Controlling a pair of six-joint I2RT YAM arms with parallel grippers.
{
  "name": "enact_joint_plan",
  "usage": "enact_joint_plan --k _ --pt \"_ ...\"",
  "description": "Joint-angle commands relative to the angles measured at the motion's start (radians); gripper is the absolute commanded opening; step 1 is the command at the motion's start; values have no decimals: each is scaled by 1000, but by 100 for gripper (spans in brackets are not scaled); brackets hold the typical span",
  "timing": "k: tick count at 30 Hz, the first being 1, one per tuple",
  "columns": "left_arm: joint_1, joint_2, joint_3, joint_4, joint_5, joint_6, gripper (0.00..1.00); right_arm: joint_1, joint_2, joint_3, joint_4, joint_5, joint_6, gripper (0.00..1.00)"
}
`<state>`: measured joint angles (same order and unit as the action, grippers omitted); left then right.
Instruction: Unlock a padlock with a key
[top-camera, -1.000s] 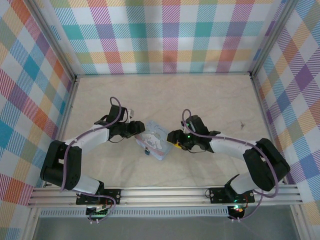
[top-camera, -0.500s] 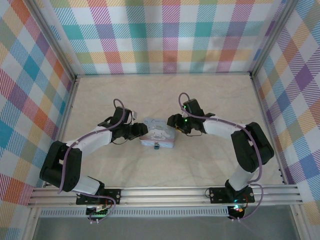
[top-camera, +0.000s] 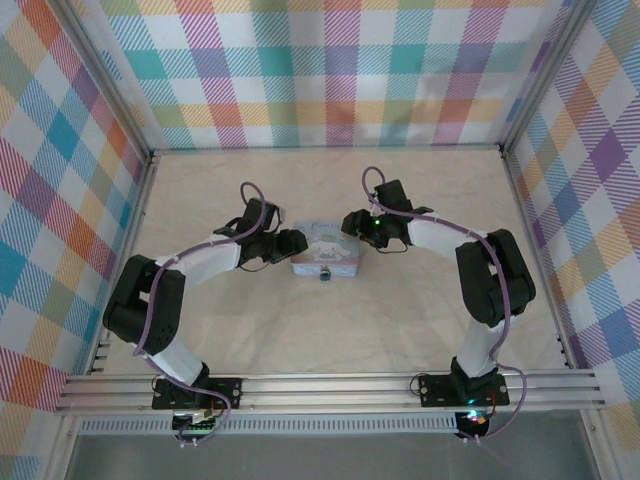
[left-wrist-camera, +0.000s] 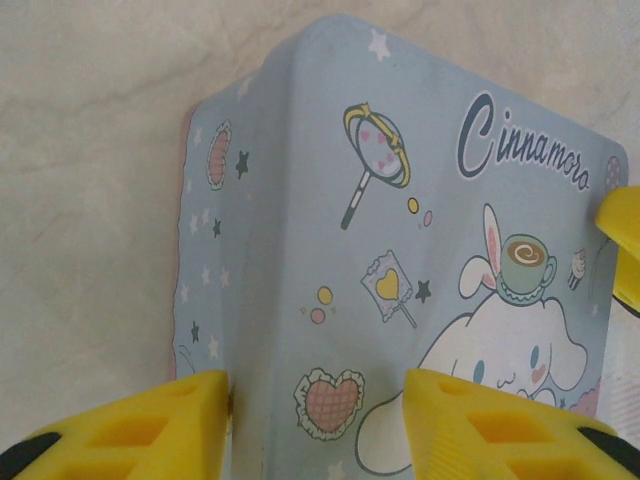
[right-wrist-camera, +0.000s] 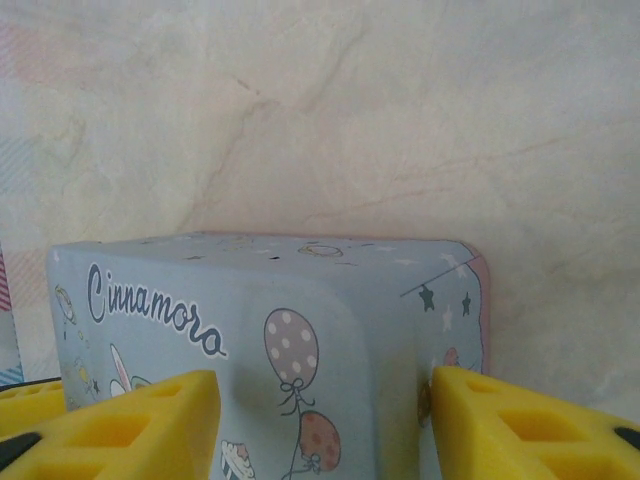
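Observation:
A pale-blue cartoon tin box (top-camera: 322, 248) lies flat mid-table, its front side facing the near edge. The padlock (top-camera: 325, 274), a tiny dark lock, hangs at the middle of that front side. My left gripper (top-camera: 291, 244) is open at the box's left end. In the left wrist view the left gripper (left-wrist-camera: 315, 385) straddles the box (left-wrist-camera: 400, 250), one yellow finger (left-wrist-camera: 150, 420) against the side wall and the other over the lid. My right gripper (top-camera: 352, 223) is open at the right end. In the right wrist view the right gripper (right-wrist-camera: 320, 385) brackets the box (right-wrist-camera: 330, 300) the same way.
The table (top-camera: 420, 320) is a pale marbled surface, walled by checked panels (top-camera: 330, 70) at the back and both sides. A metal rail (top-camera: 330, 388) runs along the near edge. The right gripper's yellow finger (left-wrist-camera: 622, 240) shows at the right edge of the left wrist view.
The box has gone from tilted near the front to square and farther back on the table. Both grippers have moved back with it, staying at its two ends.

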<state>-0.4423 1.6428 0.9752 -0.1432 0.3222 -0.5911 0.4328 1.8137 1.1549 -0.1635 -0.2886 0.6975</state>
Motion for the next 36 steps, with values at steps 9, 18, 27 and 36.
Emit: enact_joint_plan --k 9,18,27,36 --pt "-42 82 113 71 15 -29 54 -25 58 104 -24 -113 -42 60" --pt "-42 38 88 7 -59 -21 81 -53 23 99 -61 -78 -72 77" --pt "-36 -56 34 -50 -106 -11 88 -114 -94 84 -208 27 -129 85" --pt "-82 -206 24 -207 -79 97 88 -227 -359 -3 -412 181 -149 84"
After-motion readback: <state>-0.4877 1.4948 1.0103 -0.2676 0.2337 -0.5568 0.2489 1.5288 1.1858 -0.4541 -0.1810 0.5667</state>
